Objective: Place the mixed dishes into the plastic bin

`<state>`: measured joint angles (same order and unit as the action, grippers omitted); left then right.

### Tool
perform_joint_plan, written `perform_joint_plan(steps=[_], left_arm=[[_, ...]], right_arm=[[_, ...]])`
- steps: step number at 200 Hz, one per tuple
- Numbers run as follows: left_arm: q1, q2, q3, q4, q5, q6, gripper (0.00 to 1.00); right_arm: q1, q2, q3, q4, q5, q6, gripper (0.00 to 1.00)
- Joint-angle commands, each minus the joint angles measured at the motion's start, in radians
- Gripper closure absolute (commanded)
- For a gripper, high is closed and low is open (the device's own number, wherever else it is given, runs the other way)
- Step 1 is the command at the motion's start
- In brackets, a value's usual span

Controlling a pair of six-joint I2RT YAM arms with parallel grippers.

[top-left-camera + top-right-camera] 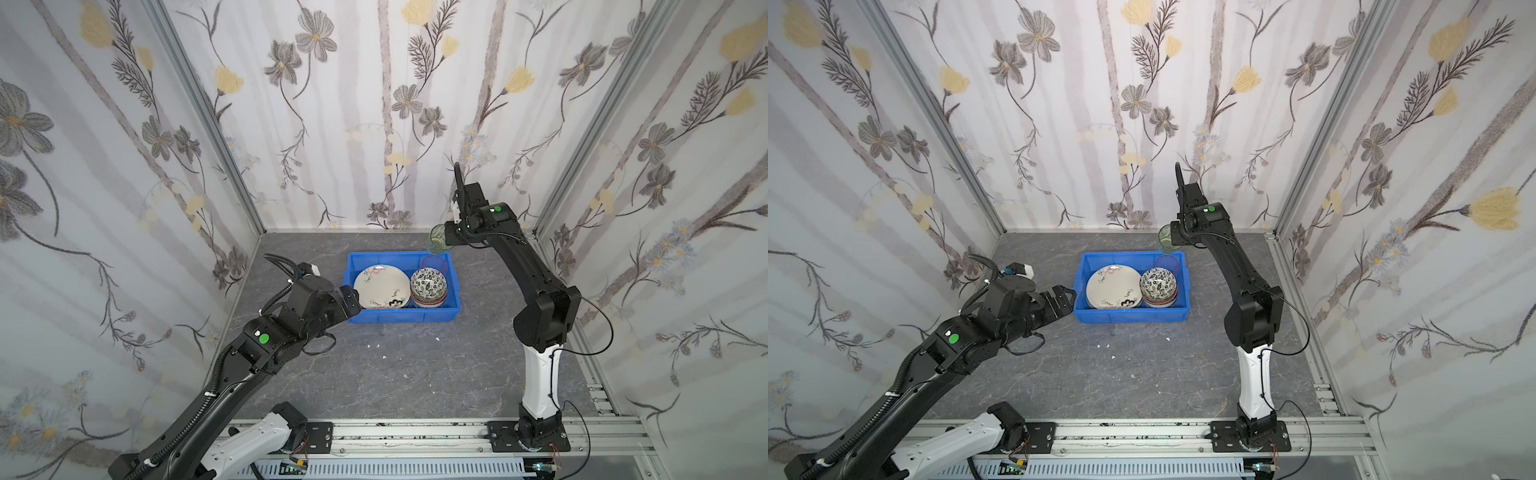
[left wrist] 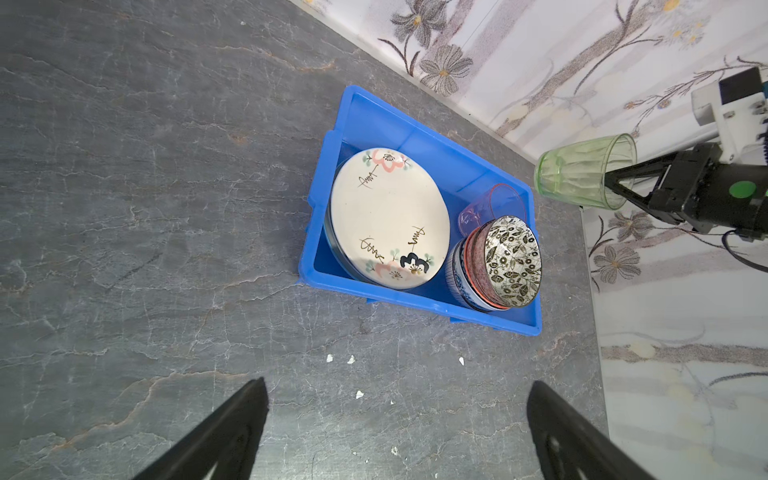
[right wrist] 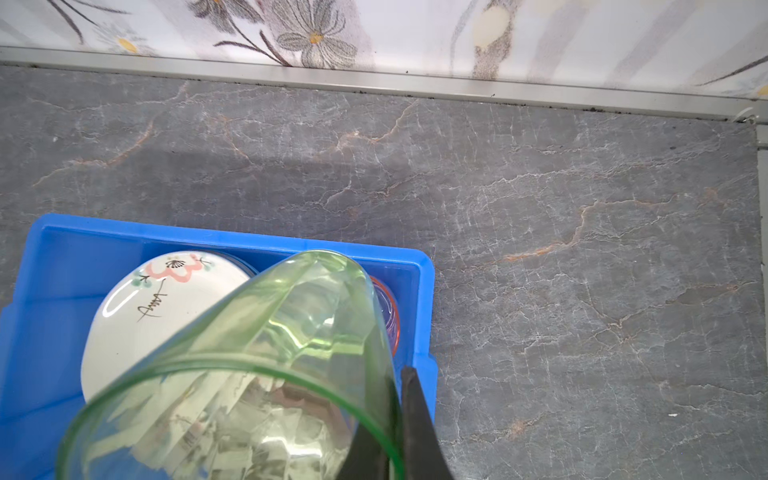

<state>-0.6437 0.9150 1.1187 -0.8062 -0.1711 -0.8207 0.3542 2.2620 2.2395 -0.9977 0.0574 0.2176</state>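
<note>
Tumbler (image 2: pixel 494 205) (pink) nr bowls (image 2: pixel 513 262) in bin (image 2: pixel 415 137)

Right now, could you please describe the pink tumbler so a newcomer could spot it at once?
Find the blue bin on the grey table. In its far right corner, behind the bowl stack, sits the pink tumbler. It is the only see-through, red-rimmed piece inside.

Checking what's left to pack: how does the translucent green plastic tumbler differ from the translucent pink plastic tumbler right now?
The translucent green plastic tumbler hangs tipped sideways, pinched at its rim by the right pincer; the translucent pink plastic tumbler rests free, mouth up. The green one is up in the air, not in the bright blue plastic bin; the pink one sits inside, in a corner. Both are see-through cups.
</note>
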Motion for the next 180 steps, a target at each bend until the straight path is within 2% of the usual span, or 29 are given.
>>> perform_joint_plan(steps=[1,51,180], left_arm=[[0.002,-0.010,-0.012,-0.002,-0.004,-0.031,0.00],[0.009,0.017,0.002,-0.004,-0.001,-0.002,0.00],[0.069,0.196,0.107,-0.004,0.056,0.145,0.00]], right_arm=[[0.000,0.019,0.011,0.021,-0.027,-0.014,1.00],[0.001,0.063,0.005,-0.003,-0.017,-0.008,1.00],[0.005,0.069,-0.075,0.008,0.065,0.003,1.00]])
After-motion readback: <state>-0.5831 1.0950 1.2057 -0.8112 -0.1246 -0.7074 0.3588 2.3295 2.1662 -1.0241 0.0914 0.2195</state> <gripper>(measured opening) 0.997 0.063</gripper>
